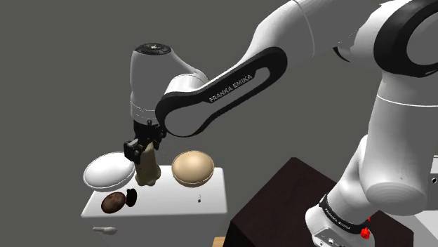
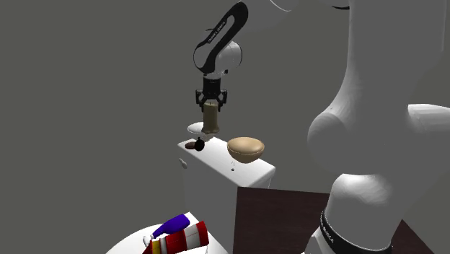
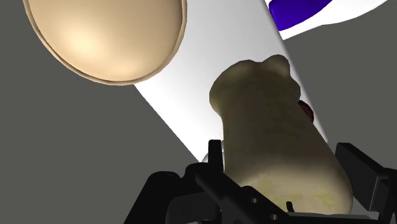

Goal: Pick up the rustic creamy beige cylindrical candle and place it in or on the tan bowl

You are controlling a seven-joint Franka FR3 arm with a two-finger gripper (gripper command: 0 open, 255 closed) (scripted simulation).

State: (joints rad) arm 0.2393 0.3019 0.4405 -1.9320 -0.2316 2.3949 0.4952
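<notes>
My gripper [image 1: 142, 154] is clamped on the upper end of the beige candle [image 1: 147, 172], which stands upright over the white cabinet top [image 1: 214, 191]. The candle is between the white bowl [image 1: 105, 170] and the tan bowl [image 1: 193, 168], near both. I can't tell if its base touches the top. A dark brown round thing [image 1: 111, 202] lies near the candle, toward the shoulder view's lower left
</notes>
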